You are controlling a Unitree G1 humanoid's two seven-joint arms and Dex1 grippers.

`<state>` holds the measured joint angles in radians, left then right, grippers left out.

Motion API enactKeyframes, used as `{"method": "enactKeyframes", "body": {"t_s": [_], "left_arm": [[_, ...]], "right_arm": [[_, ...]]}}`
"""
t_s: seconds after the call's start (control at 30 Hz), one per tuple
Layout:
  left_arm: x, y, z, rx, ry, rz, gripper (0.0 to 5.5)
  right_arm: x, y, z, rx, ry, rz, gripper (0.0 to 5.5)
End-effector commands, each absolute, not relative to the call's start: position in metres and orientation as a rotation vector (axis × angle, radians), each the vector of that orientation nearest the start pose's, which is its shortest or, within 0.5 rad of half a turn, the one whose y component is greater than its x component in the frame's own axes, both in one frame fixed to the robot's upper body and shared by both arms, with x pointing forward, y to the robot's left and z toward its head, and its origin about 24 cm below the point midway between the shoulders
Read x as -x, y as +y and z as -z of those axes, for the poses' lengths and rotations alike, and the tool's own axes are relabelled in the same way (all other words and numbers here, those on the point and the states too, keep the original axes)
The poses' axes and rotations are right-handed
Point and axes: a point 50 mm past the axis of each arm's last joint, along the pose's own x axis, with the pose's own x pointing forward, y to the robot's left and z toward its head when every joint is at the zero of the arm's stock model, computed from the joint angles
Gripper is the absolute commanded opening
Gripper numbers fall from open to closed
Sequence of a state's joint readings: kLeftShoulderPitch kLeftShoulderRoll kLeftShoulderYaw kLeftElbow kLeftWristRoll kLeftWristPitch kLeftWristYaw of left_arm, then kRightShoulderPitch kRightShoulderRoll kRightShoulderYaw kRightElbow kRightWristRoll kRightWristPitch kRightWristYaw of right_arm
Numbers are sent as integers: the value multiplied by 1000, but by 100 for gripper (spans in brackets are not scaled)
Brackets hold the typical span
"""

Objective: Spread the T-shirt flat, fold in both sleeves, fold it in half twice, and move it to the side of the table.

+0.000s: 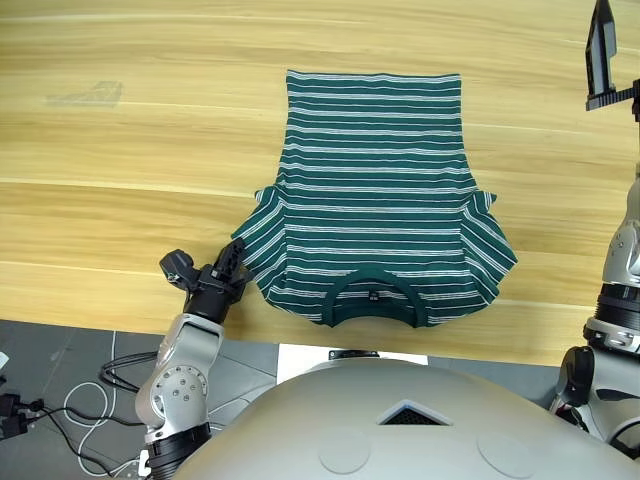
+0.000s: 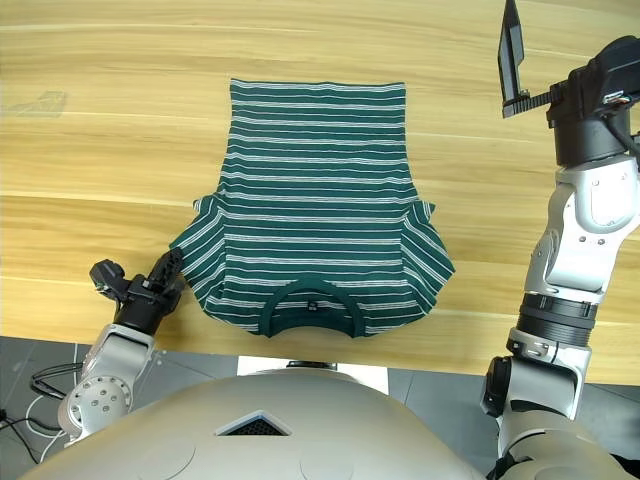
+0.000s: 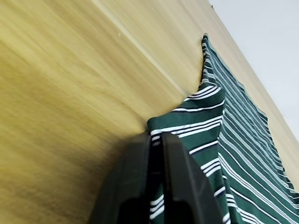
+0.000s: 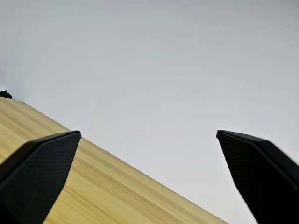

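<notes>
Bench note, standing by the rig. The T-shirt [image 1: 375,190], dark green with thin white stripes, lies on the wooden table [image 1: 130,180], roughly in the middle of the near half. Its collar [image 1: 375,290] points toward the robot, just inside the near table edge, and the straight hem [image 1: 373,77] lies at the far end. The body of the shirt looks mostly flat. Both sleeves are short and bunched close against the body: the sleeve on the robot's left [image 1: 258,245] fans out toward the near-left, and the sleeve on the robot's right [image 1: 490,245] does the same on the other side.

Left gripper [image 1: 232,258]: low at the near table edge, at the outer tip of the left-hand sleeve. Its fingers [image 3: 140,158] are pressed together with striped fabric pinched between them (the wrist camera shows the cloth entering the narrow slit between the two pads).

Right gripper [image 4: 148,135]: held high above the right side of the table, well apart from the shirt, touching nothing. Its two fingers stand wide apart.

Below the table's near-left edge, cables [image 1: 70,400] lie on the grey floor.
</notes>
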<state>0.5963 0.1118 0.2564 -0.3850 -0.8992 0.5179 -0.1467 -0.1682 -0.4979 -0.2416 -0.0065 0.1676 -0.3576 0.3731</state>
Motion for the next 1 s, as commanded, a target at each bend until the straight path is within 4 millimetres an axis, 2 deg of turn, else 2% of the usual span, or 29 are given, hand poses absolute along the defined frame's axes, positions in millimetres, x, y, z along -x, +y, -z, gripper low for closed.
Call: {"method": "enactKeyframes", "body": {"t_s": [0.03,0.3,0.47,0.57,0.67,0.9,1.0], "left_arm": [[-106,211,11,747,553,-130,4],[-109,214,12,723,529,-148,4],[-116,212,-7,609,422,-99,4],[-120,205,-25,497,340,-41,4],[-121,198,-33,401,316,4,4],[-115,172,-31,401,357,213,4],[-115,167,-27,294,385,259,4]], "right_arm": [[-263,-250,-160,468,-527,-210,540],[-264,-248,-154,471,-508,-214,540],[-264,-245,-151,470,-501,-228,540],[-265,-244,-149,472,-497,-233,540],[-265,-244,-148,472,-493,-235,540],[-262,-247,-141,469,-474,-225,540],[-263,-247,-139,466,-470,-226,540]]}}
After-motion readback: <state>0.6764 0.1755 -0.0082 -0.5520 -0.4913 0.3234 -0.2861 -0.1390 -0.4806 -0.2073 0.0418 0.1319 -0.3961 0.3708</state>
